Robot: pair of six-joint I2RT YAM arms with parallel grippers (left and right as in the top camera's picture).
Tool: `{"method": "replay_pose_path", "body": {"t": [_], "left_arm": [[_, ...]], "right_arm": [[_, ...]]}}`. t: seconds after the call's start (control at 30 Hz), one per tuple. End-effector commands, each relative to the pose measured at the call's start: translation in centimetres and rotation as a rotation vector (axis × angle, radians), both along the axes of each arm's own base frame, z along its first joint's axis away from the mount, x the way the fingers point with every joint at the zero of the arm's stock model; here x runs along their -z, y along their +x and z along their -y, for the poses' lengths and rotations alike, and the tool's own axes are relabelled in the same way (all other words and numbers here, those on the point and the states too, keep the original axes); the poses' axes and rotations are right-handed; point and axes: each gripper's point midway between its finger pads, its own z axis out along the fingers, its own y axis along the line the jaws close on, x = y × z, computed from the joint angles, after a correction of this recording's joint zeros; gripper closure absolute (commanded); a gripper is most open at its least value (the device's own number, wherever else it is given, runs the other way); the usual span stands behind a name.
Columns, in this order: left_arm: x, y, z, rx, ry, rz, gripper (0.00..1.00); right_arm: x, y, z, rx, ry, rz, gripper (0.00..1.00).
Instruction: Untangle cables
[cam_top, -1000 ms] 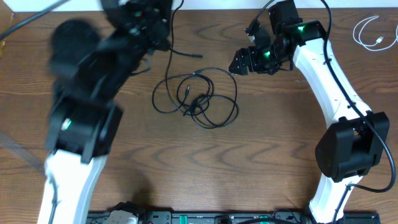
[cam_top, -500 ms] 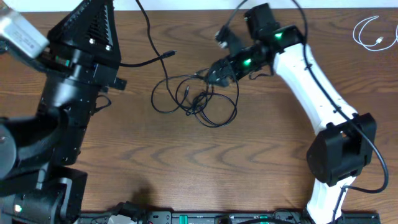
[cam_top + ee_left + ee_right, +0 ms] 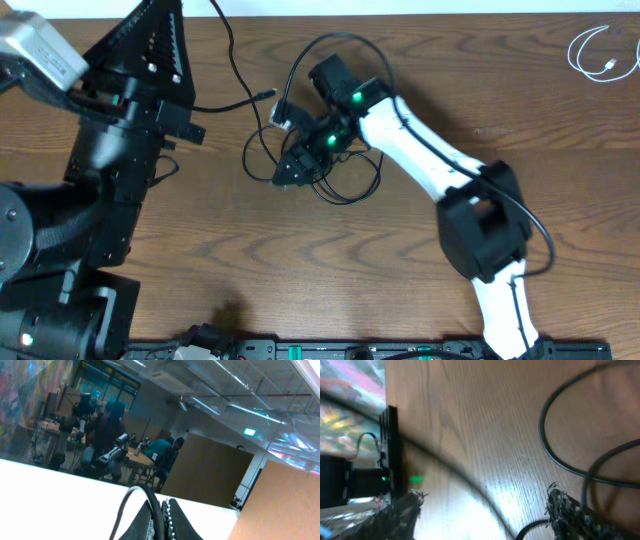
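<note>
Table [image 3: 300,280], middle: black cords [image 3: 347,201], thin, several loops heaped in one knot, spread wider left-to-right than near-to-far.
Right pincer [image 3: 288,172]: low over knot's left near rim, jaws wide apart, one loop crossing between fingers [image 3: 405,507], nothing clamped. Knot lies just right of it and beneath. Right arm far nearer, so likely the one to pick.
Left pincer [image 3: 161,519]: high off left edge, fingers pressed together; whether anything is held, cannot tell.
Far right corner: white cord [image 3: 574,47], short, coiled, well apart from knot.

No legible text, label, brand or number on anything in view.
</note>
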Motion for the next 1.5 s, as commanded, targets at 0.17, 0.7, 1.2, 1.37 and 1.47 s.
{"method": "replay_pose_path", "body": {"t": [0.17, 0.7, 1.2, 1.37, 1.47], "left_arm": [[-0.3, -1.3, -1.1, -0.048, 0.013, 0.007, 0.93], [8.6, 3.6, 0.1, -0.054, 0.116, -0.334, 0.93], [14.4, 8.2, 1.4, -0.052, 0.176, -0.526, 0.92], [15.9, 8.3, 1.4, -0.051, 0.193, -0.583, 0.92], [17.6, 8.3, 1.4, -0.05, 0.212, -0.645, 0.92]], "right_arm": [[1.1, 0.5, -1.5, 0.015, 0.073, -0.067, 0.52], [-23.3, 9.4, 9.9, 0.54, 0.298, 0.275, 0.99], [-32.2, 9.3, 25.9, 1.259, 0.089, 0.551, 0.99], [-29.5, 10.6, 24.3, 1.242, 0.067, 0.463, 0.99], [-28.6, 11.1, 24.0, 1.254, 0.061, 0.426, 0.99]]}}
